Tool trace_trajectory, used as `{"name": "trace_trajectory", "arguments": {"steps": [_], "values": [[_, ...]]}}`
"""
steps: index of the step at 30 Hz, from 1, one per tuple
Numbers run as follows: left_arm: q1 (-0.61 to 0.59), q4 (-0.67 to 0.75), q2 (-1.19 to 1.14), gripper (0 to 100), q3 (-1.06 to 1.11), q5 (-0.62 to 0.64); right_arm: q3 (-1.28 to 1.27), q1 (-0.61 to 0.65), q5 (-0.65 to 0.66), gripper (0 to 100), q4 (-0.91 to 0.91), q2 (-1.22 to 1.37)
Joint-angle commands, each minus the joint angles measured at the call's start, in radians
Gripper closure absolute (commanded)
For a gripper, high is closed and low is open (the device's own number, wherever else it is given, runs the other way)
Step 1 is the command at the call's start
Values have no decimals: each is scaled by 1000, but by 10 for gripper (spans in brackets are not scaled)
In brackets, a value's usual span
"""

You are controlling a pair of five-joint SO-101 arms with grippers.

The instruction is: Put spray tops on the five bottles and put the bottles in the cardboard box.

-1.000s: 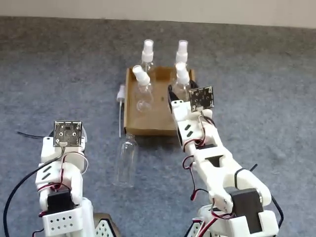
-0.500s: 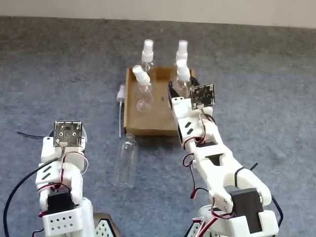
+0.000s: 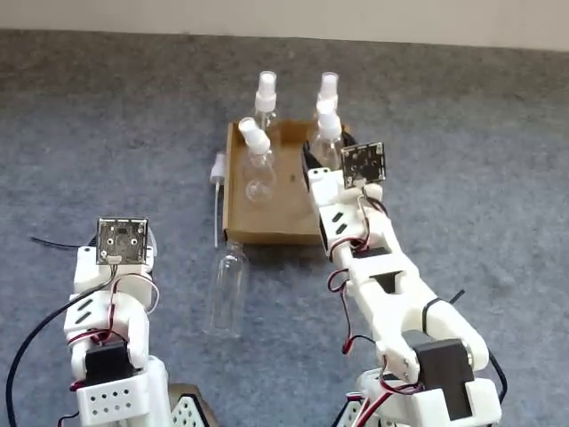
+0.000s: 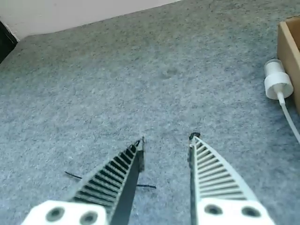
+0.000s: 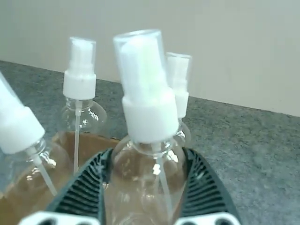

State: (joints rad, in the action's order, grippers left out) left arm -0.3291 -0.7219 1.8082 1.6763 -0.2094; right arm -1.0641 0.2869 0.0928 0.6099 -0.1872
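Clamped right tool [image 5: 147, 159] on capped bottle [image 5: 149, 136] at cardboard box [image 3: 280, 218]; held left tool [image 4: 168, 138] open; found fifth bottle [image 3: 227, 289] uncapped on carpet.

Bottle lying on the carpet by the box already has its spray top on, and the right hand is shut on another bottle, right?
No. The lying bottle has no top: the high view shows its neck bare, with a loose top on the carpet beside the box. The right hand is indeed shut on another bottle.

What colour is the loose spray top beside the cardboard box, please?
White; the spray top shows best in the left wrist view.
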Motion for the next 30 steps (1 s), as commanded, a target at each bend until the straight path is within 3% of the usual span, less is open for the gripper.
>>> {"name": "trace_trajectory", "arguments": {"steps": [1,11,25,30], "values": [[18,17,8,849,19,9,58,-12,-3,995,-2,-1],[18,17,8,849,19,9,58,-22,-2,995,97,119],[18,17,8,849,19,9,61,-22,-2,994,102,186],[18,17,8,849,19,9,58,-21,-2,881,96,186]]}}
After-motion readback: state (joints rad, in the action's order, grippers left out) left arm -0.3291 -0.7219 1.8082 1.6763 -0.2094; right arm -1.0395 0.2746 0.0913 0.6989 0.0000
